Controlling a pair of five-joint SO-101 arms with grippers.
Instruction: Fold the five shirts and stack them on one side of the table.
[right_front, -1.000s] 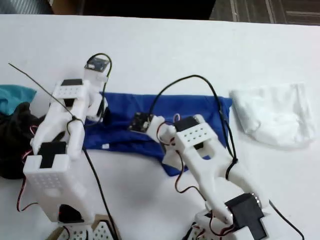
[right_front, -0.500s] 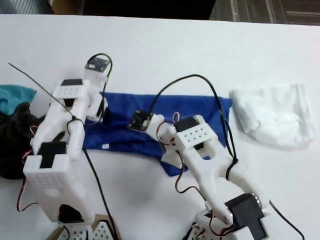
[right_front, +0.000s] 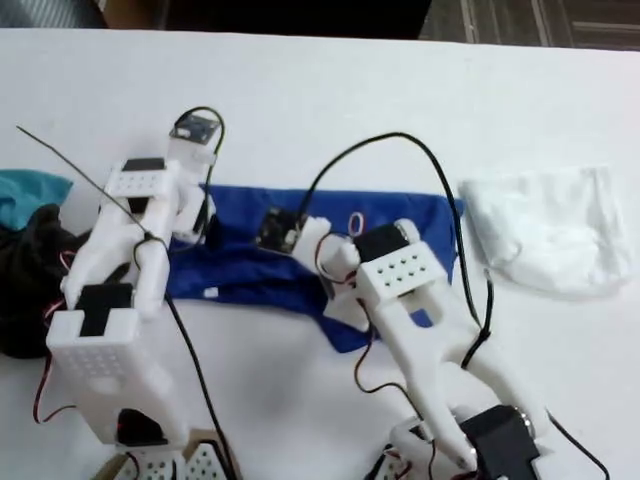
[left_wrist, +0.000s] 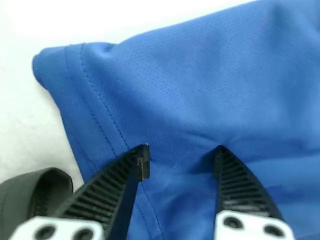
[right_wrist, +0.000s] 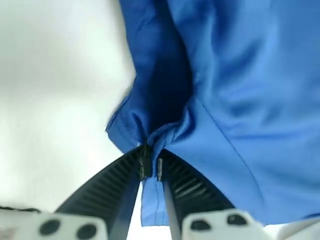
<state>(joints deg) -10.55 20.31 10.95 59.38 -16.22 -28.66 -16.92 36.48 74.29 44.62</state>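
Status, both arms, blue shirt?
Left gripper open, tips on blue mesh shirt. Right gripper shut on its hem. White folded shirt, black garment, teal garment off to the sides.

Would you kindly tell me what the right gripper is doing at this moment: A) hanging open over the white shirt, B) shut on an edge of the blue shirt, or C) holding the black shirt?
B: the right wrist view shows the right gripper pinched shut on a bunched edge of the blue shirt.
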